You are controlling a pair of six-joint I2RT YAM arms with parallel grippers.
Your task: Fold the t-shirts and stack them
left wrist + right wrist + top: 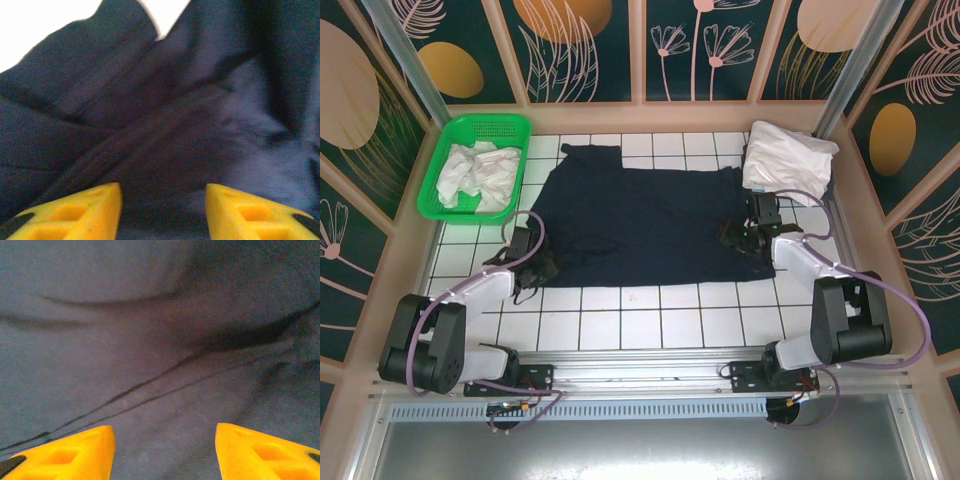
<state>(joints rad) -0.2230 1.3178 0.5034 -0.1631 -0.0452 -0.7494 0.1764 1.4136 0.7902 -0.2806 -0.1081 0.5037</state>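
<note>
A dark navy t-shirt (pixel 640 225) lies spread flat across the middle of the tiled table, sleeves toward the back. At the shirt's near left corner sits my left gripper (pixel 528 262). In the left wrist view its yellow fingers (pixel 90 210) stand apart over bunched navy cloth (pixel 165 125). My right gripper (pixel 748 235) is at the shirt's right edge. The right wrist view has its yellow fingers (pixel 255 452) spread wide above smooth navy fabric (pixel 150 340) crossed by a double seam. A pile of white t-shirts (pixel 788 160) rests at the back right.
A green basket (pixel 448 135) at the back left holds crumpled white t-shirts (pixel 475 175). Bare white tiles (pixel 640 320) run between the navy shirt and the arm bases. Patterned walls enclose the table on three sides.
</note>
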